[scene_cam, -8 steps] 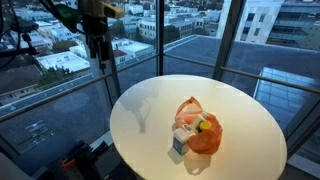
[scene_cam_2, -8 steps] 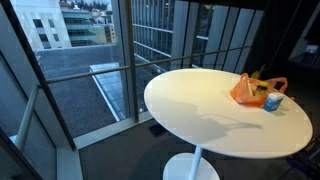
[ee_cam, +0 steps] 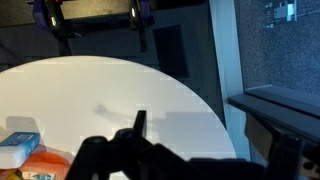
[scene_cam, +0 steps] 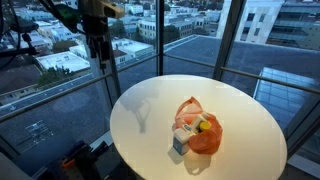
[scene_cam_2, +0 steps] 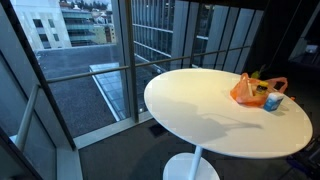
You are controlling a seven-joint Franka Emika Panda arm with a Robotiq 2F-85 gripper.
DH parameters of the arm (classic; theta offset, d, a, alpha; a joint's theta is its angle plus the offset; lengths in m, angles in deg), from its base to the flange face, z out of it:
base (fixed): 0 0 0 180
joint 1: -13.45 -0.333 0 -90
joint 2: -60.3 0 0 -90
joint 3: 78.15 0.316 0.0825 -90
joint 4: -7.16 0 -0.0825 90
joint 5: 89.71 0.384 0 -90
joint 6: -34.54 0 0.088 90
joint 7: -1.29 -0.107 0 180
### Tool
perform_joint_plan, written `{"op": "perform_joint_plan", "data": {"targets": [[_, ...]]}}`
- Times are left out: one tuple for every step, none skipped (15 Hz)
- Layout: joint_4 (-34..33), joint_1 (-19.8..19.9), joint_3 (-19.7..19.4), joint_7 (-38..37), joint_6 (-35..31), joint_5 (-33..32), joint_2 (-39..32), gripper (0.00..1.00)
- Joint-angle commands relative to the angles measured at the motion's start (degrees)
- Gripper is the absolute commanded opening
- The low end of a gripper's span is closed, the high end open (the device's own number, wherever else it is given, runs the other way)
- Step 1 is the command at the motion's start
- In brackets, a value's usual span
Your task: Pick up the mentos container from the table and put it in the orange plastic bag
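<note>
An orange plastic bag lies on the round white table, with several small items in its open mouth. It shows in both exterior views. A white and blue container stands at the bag's near edge, touching it. I cannot tell whether it is inside the bag. It also shows in the wrist view, next to the orange bag. My gripper hangs high above the table's far left edge, well away from the bag, open and empty. In the wrist view it is only a dark silhouette.
Tall glass windows with dark frames surround the table, with city buildings outside. The table stands on a white pedestal. A pale ledge runs beside the table's edge.
</note>
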Motion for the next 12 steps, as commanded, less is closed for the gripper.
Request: {"op": "perform_joint_plan", "data": {"targets": [[-2.3,1.4,1.1,-1.2,-1.9,-1.2,-1.6,1.0],[-3.3,1.8,1.4,-1.7,-3.0,-1.5,-2.7,1.0],[-3.9,2.1,1.5,-2.1,-4.2,-1.8,-3.4,1.0],[-4.7,2.4,1.6,-2.6,-5.3,-2.3,-4.3,1.0],[-5.4,2.8,1.8,-3.2,-6.8,-2.8,-5.4,1.0],[-6.1,3.1,1.8,-3.7,-7.9,-3.4,-6.4,1.0],[-6.7,3.7,2.0,-4.7,-9.7,-4.4,-7.7,1.0],[-7.4,4.2,1.9,-5.6,-10.9,-5.3,-9.1,1.0],[-7.9,4.8,1.8,-6.7,-12.5,-6.5,-10.6,1.0],[-8.5,5.3,1.6,-7.7,-13.5,-7.6,-12.0,1.0],[-9.1,5.9,1.3,-8.7,-14.5,-8.8,-13.5,1.0],[-9.6,6.5,1.1,-9.5,-15.4,-9.8,-14.9,1.0]]}}
